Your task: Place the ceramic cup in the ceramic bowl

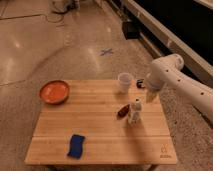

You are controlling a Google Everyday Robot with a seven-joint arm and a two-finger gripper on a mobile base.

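Observation:
The white ceramic cup (125,81) stands upright near the far edge of the wooden table (95,125), right of the middle. The orange-red ceramic bowl (54,91) sits at the table's far left corner, well apart from the cup. My gripper (151,95) hangs from the white arm (167,75) over the table's far right edge, a short way right of the cup and not touching it.
A slim white bottle (134,111) stands in front of the cup, with a small dark red-brown object (122,112) beside it. A blue sponge (76,145) lies at the front left. A small dark object (141,82) lies between cup and gripper.

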